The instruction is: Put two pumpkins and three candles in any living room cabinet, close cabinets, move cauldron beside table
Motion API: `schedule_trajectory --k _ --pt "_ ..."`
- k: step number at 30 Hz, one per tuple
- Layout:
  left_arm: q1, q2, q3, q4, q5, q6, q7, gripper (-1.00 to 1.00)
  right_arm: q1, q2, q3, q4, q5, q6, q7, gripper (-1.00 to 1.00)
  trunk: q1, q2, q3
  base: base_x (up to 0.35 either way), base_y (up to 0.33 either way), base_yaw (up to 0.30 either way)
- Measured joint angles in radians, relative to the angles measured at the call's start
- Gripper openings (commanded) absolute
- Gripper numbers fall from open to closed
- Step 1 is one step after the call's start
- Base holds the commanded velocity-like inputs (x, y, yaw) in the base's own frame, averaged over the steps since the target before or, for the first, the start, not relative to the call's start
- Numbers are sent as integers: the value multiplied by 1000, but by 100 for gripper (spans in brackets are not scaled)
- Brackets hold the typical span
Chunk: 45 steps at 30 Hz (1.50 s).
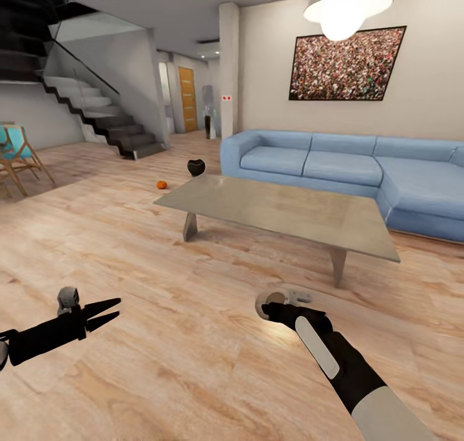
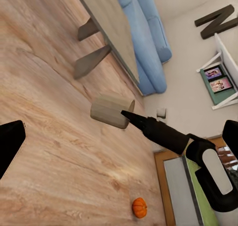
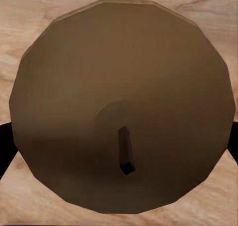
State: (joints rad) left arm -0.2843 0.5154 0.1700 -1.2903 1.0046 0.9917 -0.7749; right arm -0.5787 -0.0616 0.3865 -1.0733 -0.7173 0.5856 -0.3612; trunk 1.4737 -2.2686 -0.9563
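1. Your right gripper point(image 1: 265, 309) grips a candle point(image 3: 121, 104), held above the wood floor point(image 1: 193, 363).
2. Your left gripper point(image 1: 109, 312) hangs spread and empty, well apart from that candle.
3. One pumpkin point(image 1: 162, 184) lies on the floor beyond the table point(image 1: 283, 212), near the cauldron point(image 1: 196, 167).

Blue sofa point(image 1: 361, 170); staircase point(image 1: 103, 115); framed picture point(image 1: 345, 64)

Count, head view: table point(image 1: 283, 212) ×1, frame centre. Cauldron point(image 1: 196, 167) ×1, above and left of centre. Pumpkin point(image 1: 162, 184) ×1, left of cauldron, on floor. Sofa point(image 1: 335, 164) ×1, right of centre. Wall picture point(image 1: 347, 64) ×1, upper right. Ceiling lamp point(image 1: 348, 2) ×1, top right. Staircase point(image 1: 96, 112) ×1, upper left. Grippers ×2: left gripper point(image 1: 106, 315), right gripper point(image 1: 265, 309), lower frame. Candle point(image 3: 121, 107) ×1, right wrist view.
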Motion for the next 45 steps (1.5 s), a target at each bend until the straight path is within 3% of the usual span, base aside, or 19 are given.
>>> schedule_trajectory --k 27,45 --pt "0 0 3 18 -6 -1 1 100 0 0 2 0 0 0 0 -100 0 0 21 -16 56 254" --pt "0 1 19 52 -7 -3 1 100 0 0 3 0 0 0 0 -100 -1 0 36 306 0 254"
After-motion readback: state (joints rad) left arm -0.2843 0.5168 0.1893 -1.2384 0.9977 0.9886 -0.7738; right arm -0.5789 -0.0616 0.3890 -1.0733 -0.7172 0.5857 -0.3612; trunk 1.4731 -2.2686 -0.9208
